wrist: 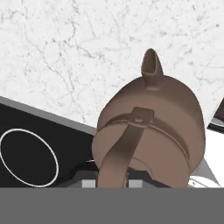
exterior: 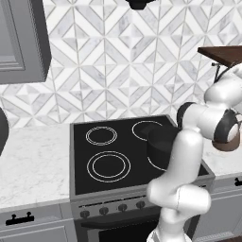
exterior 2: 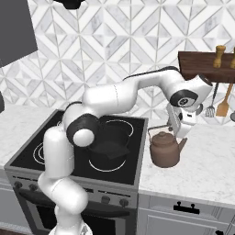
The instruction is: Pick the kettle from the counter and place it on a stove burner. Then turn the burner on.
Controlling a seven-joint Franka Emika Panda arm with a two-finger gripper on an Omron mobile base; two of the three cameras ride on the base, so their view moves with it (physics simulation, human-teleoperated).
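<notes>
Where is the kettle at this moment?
In the right base view, the kettle stands on the counter, just right of the cooktop.

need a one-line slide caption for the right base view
Franka arm reaches over the black cooktop, its gripper shut on the arched handle of the copper kettle standing on the marble counter.

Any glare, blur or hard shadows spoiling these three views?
Left base view: flat, even light, no glare on the cooktop. Right base view: the kettle is sharp, with only a soft shadow. Hand view: kettle close up, slightly soft-edged.
</notes>
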